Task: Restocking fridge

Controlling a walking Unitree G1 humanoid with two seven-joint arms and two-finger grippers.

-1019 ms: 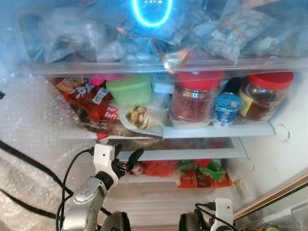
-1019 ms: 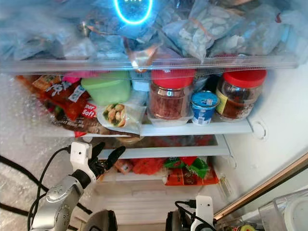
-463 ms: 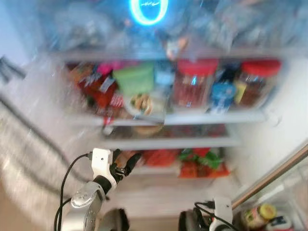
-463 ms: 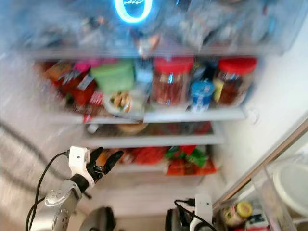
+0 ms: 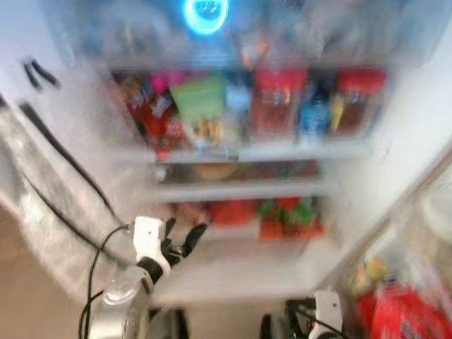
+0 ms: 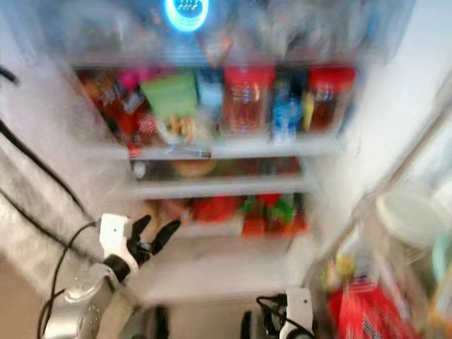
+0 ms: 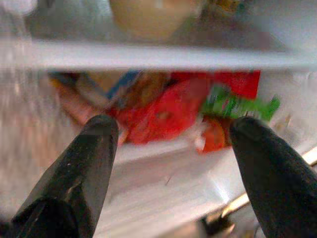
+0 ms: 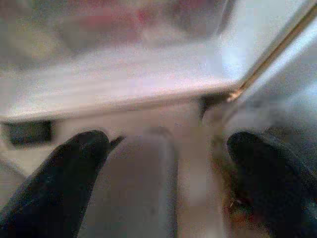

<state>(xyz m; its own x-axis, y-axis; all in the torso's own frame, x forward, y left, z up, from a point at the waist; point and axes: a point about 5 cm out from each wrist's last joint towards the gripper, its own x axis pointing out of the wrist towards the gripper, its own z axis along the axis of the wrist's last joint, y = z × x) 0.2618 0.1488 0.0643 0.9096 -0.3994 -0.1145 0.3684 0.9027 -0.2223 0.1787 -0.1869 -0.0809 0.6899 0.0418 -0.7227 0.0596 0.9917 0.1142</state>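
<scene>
The open fridge is blurred. Its middle shelf [image 5: 296,150] carries two red-lidded jars [image 5: 277,99], a green container [image 5: 200,99], a blue cup [image 5: 313,113] and red snack packs [image 5: 152,106]. Red and green packets [image 5: 289,215] lie on the lower shelf. My left gripper [image 5: 185,229] is raised in front of that lower shelf, short of it, open and empty. In the left wrist view the left gripper [image 7: 173,126] frames a red packet [image 7: 168,111] beyond it. My right gripper [image 8: 168,141] hangs low by the fridge's bottom edge, open, with nothing between its fingers.
A blue ring light [image 5: 205,13] glows at the top over a drawer of bagged food. Black cables [image 5: 63,169] run across the bubble-wrapped left wall. At the right, the door shelf holds a red pack [image 5: 402,314] and a small jar [image 5: 374,272].
The whole picture has shifted and blurred: the camera has drawn back and turned right, bringing the door shelf into view. My left gripper stays open at much the same spot.
</scene>
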